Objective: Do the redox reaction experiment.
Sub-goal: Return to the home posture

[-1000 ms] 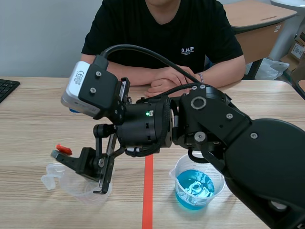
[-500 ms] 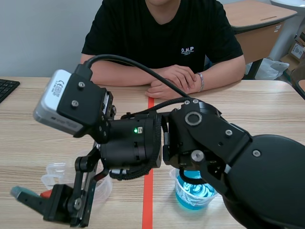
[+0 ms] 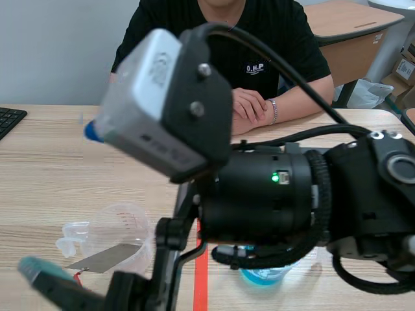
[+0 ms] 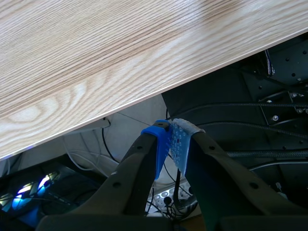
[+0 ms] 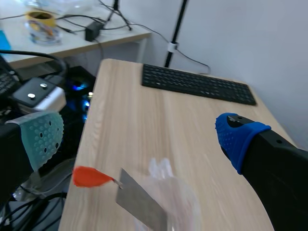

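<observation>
The right arm (image 3: 279, 201) fills the scene view, coming in from the right and stretching across to the lower left. Its right pincer (image 5: 139, 137) is spread wide apart, grey-green pad on one side, blue pad on the other. Under and just ahead of those spread fingers sits the clear plastic beaker (image 3: 123, 233), at the lower left of the scene view on the pale wooden worktop (image 3: 52, 162). A flat grey metal strip (image 3: 107, 258) lies tilted across the beaker's rim, and its outer end carries a small orange-red tab (image 5: 89, 177). The strip is apart from both fingers. At the bottom centre a beaker of blue liquid (image 3: 262, 277) peeks out from beneath the arm, right of the orange-red tape line. The left pincer (image 4: 172, 139) is pressed together, pads meeting, out past the worktop's edge with cables below it. A black keyboard (image 5: 197, 84) lies well ahead of the right pincer. At the top of the scene view, a person in a black T-shirt (image 3: 220, 39) sits with hands folded on the worktop.
</observation>
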